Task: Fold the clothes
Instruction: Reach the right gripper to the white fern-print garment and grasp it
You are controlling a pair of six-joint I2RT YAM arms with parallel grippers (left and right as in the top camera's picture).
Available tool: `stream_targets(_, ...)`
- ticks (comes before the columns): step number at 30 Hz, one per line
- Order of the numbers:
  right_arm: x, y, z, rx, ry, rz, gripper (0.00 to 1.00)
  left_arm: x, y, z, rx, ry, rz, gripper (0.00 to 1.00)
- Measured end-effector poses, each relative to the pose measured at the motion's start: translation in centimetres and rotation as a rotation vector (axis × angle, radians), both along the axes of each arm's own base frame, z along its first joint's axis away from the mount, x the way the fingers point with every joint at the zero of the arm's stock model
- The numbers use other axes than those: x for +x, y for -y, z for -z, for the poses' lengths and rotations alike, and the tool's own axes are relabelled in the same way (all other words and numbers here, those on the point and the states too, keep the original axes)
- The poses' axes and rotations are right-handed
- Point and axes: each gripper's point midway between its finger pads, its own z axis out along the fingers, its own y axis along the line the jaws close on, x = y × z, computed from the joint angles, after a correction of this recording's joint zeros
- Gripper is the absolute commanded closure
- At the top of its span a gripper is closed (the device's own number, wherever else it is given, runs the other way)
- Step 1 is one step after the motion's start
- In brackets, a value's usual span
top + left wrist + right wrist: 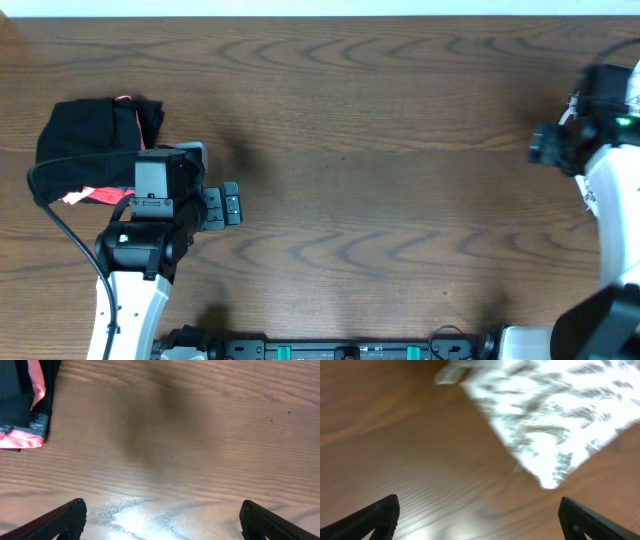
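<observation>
L gripper [162, 507] hovers over table [380, 150], jaws spread wide, nothing btwn them; its dark fingertips [65, 517] poke in at the bottom corners of L wrist view w/ only wood grain and a bright glare patch in the gap. Black bundle [95, 140] w/ coral-pink trim lies at far L of table; in overhead view the wrist of L arm [135, 295] covers its near R edge, and a black cable crosses in front of it. In L wrist view the bundle sits at top L corner, apart from the fingers, pink edge beside a grey knit band. R gripper [479, 502] likewise stands wide and empty, fingertips [377, 517] at the bottom corners of its own view. Dress [550, 420], white w/ grey-green fern-leaf print, lies on the table in upper R of R wrist view, ahead of R gripper and not touching it; one corner points down toward the R-side finger, and a small pale bit sticks out at its top L edge, too blurred to tell strap from fold. Dress shows in R wrist view and, partly, in overhead view. Overhead has R arm [610, 190] at far R edge of table, well apart from L arm, wood surface btwn the two
</observation>
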Motion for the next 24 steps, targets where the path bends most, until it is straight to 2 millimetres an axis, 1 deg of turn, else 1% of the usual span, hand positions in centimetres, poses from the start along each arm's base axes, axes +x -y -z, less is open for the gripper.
stream_targets(1, -0.2, 1.7, 0.4, -0.007, 0.003, 0.041, 0.01, 0.0, 0.0, 0.0, -0.002, 0.000, 0.001, 0.02)
stream_targets(2, -0.4, 3.7, 1.0, -0.010, 0.006, 0.086, 0.01, 0.0, 0.1, 0.0, -0.003, 0.000, 0.001, 0.02)
stream_targets(4, -1.1, 6.4, 2.3, -0.007, -0.013, 0.134, 0.01, 0.0, 0.1, 0.0, -0.003, 0.000, 0.002, 0.02)
stream_targets(5, -1.6, 7.5, 3.3, 0.008, -0.034, 0.153, 0.01, 0.0, 0.1, 0.0, -0.003, 0.000, 0.002, 0.02)
stream_targets(7, -2.3, 8.5, 5.2, 0.040, -0.071, 0.172, 0.01, 0.0, 0.1, 0.0, -0.006, 0.000, 0.003, 0.02)
stream_targets(11, -2.0, 9.2, 8.5, 0.085, -0.115, 0.168, 0.01, 0.0, 0.2, 0.0, -0.008, 0.000, 0.004, 0.02)
stream_targets(14, -1.4, 9.3, 10.3, 0.101, -0.123, 0.158, 0.01, 0.0, 0.2, 0.0, -0.009, -0.001, 0.005, 0.02)
stream_targets(18, -0.8, 9.7, 11.8, 0.101, -0.130, 0.153, 0.01, 0.0, 0.2, 0.0, -0.010, -0.001, 0.003, 0.02)
stream_targets(21, -0.3, 10.3, 12.5, 0.080, -0.122, 0.151, 0.01, 0.0, 0.2, 0.0, -0.010, 0.000, 0.003, 0.02)
stream_targets(24, 0.2, 10.9, 13.1, 0.059, -0.119, 0.143, 0.04, 0.0, 0.2, 0.0, -0.010, 0.000, 0.003, 0.02)
